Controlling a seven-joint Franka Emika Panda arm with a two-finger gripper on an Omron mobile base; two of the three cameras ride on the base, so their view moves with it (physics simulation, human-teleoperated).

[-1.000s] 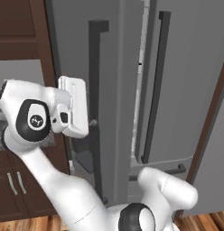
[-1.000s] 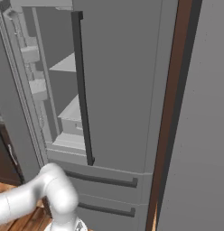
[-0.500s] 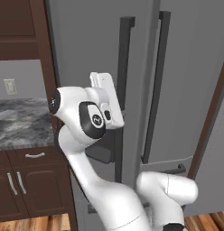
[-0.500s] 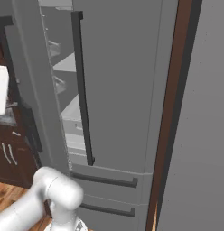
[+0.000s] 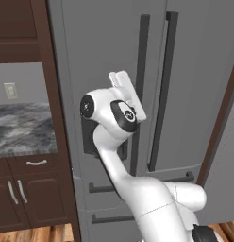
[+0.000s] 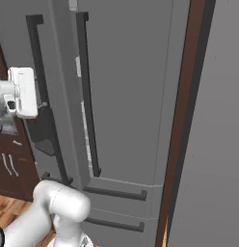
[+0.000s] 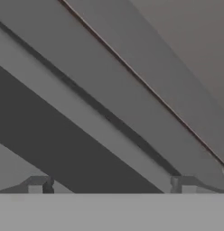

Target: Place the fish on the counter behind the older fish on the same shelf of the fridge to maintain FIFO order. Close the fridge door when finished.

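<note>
The grey fridge [image 5: 199, 71] stands with its left door [image 5: 97, 42] swung almost shut. In the right base view a thin pale slit [image 6: 83, 96] still shows between the two doors. My white hand [image 5: 125, 92] is up against the front of the left door, beside its dark bar handle [image 5: 140, 85]. In the hand view my gripper [image 7: 111, 186] is open, with nothing between the fingertips [image 7: 39, 185] and grey door surface close ahead. The marbled counter [image 5: 20, 127] lies left of the fridge. The fish, the older fish and the shelf are hidden.
Dark brown cabinets [image 5: 24, 189] with silver handles sit under the counter, and a wall outlet [image 5: 10, 90] above it. A brown side panel [image 6: 186, 120] runs along the fridge's right edge. Drawer fronts with dark bar handles [image 6: 116, 194] lie below the doors.
The left fridge door has swung from wide open to almost shut, hiding the interior. My arm has swept right with it, hand against the door front, jaws still open.
</note>
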